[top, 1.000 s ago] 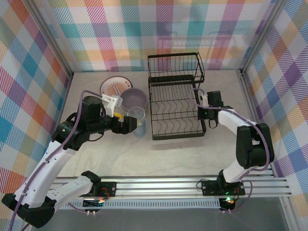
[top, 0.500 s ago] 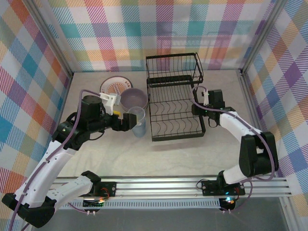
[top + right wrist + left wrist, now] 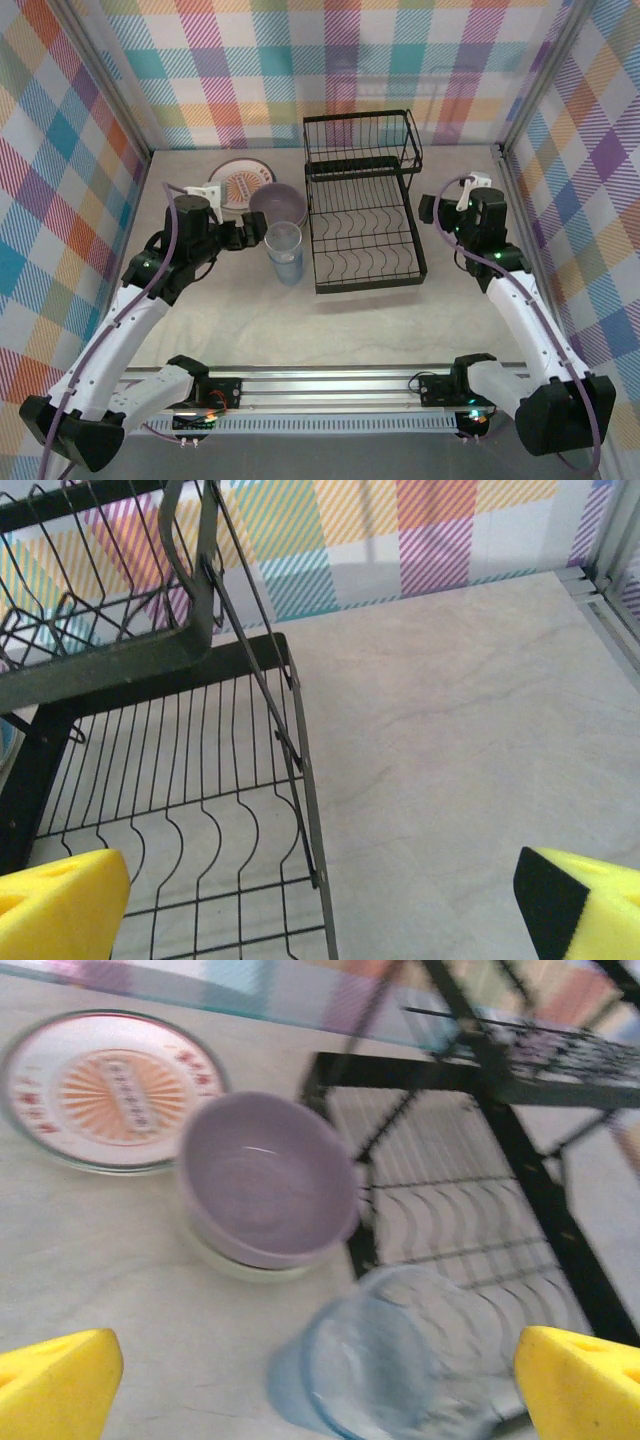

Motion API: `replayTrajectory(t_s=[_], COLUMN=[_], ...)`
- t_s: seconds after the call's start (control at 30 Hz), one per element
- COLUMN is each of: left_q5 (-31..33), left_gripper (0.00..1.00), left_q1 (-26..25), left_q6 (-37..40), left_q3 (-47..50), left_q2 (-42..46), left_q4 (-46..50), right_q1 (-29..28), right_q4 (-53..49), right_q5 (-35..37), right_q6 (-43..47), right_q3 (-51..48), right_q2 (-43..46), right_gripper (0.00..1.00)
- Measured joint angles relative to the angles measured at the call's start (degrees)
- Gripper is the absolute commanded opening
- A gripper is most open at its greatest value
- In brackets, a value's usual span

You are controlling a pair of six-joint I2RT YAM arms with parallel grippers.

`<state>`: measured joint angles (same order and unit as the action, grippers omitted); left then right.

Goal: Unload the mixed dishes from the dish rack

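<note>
Lavender bowl [image 3: 265,1185], glass tumbler [image 3: 390,1365], sunburst plate [image 3: 105,1090]

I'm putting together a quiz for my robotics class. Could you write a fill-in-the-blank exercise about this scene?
1. The black dish rack holds ___ dishes.
2. The plate has an ___ sunburst in its middle.
3. The clear glass stands ___, not tipped over.
4. In the top view, the purple bowl lies between the plate and the ___.

Missing words: no; orange; upright; rack
</note>
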<state>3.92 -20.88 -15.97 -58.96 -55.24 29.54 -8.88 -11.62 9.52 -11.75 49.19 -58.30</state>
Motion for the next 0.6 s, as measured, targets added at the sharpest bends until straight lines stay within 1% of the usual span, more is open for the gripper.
replayTrajectory(t_s=[0.1, 0.3, 0.37, 0.43, 0.6], left_q5=[5.29, 15.26, 17.07, 18.80, 21.11], left_gripper=[1.00, 1.00, 1.00, 1.00, 1.00], left_q1=[2.56, 6.38, 8.07, 9.94, 11.69], left_q6=[0.83, 6.78, 8.04, 8.66, 9.73], left_q3=[4.48, 21.84, 25.86, 27.96, 32.89], left_q2=[-0.02, 0.85, 0.07, -3.04, -12.46], left_q4=[-5.18, -24.98, -29.00, -33.35, -47.78], right_q1=[0.20, 3.72, 4.76, 5.60, 7.08], right_q4=[0.00, 3.13, 4.42, 6.21, 12.70], right_q5=[-0.09, -1.40, -1.90, -2.58, -4.13], right_q6=[0.22, 0.83, 1.05, 1.29, 1.88], right_q3=[-2.69, -9.07, -10.43, -11.34, -15.21], right_q2=[1.07, 2.64, 2.54, 2.08, 0.33], right_gripper=[0.99, 0.99, 0.99, 0.99, 0.99])
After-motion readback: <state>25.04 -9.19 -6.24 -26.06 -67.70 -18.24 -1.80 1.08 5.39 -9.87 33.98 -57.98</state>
